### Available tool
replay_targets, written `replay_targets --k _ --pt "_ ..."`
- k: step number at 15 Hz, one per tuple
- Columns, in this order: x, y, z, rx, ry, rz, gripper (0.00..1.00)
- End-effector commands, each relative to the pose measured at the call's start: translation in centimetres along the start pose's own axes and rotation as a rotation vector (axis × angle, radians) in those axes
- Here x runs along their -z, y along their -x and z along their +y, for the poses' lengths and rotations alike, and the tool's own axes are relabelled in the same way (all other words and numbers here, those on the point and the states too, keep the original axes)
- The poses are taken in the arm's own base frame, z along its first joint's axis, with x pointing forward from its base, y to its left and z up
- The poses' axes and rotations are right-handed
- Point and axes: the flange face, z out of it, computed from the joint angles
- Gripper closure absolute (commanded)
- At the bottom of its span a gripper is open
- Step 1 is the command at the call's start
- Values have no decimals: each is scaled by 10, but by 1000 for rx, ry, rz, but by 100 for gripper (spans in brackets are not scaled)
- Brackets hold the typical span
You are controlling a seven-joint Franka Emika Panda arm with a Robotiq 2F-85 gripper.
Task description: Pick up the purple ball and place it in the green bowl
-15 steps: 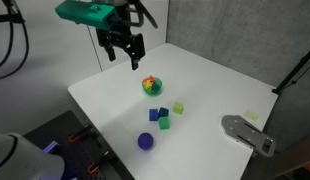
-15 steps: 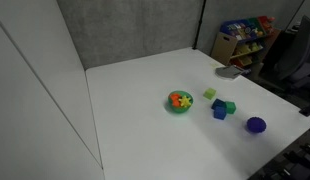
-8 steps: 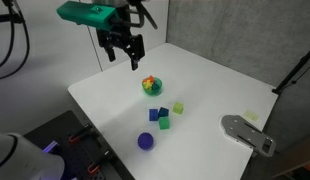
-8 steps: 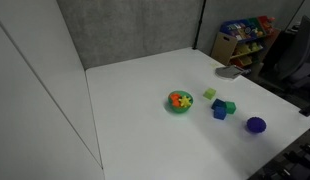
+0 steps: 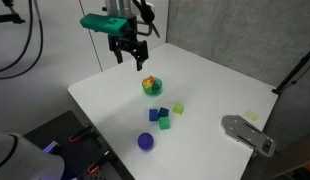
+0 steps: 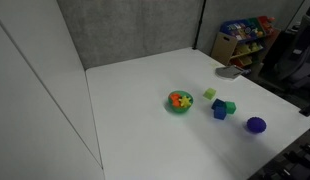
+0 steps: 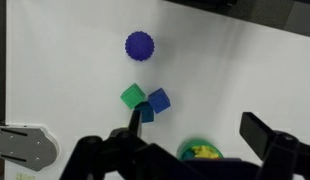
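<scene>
The purple ball lies on the white table near its front edge, and also shows in the other exterior view and at the top of the wrist view. The green bowl, with red-orange and yellow patches inside, sits mid-table and shows in both exterior views. In the wrist view the green bowl is at the bottom edge, partly hidden by the gripper. My gripper hangs open and empty above the table just behind the bowl, far from the ball. Its fingers hang high above the table.
A blue cube, a green cube and a yellow-green cube lie between bowl and ball. A grey flat object lies at the table's edge. A white wall and a toy shelf flank the table.
The gripper has moved a little sideways toward the green bowl, still open. The ball, bowl and cubes have not moved.
</scene>
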Motion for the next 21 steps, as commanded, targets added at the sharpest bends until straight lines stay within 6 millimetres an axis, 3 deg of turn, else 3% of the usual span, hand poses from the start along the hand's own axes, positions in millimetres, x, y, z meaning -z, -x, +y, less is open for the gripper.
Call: replay_targets --k 1,8,16,21 --pt "-19 -30 6 -42 -12 -13 0" --pt "-92 -52 35 -49 -39 -58 0" --pt "-173 -52 73 -172 -57 -67 0" --pt "-191 -50 76 -173 -64 -102 0"
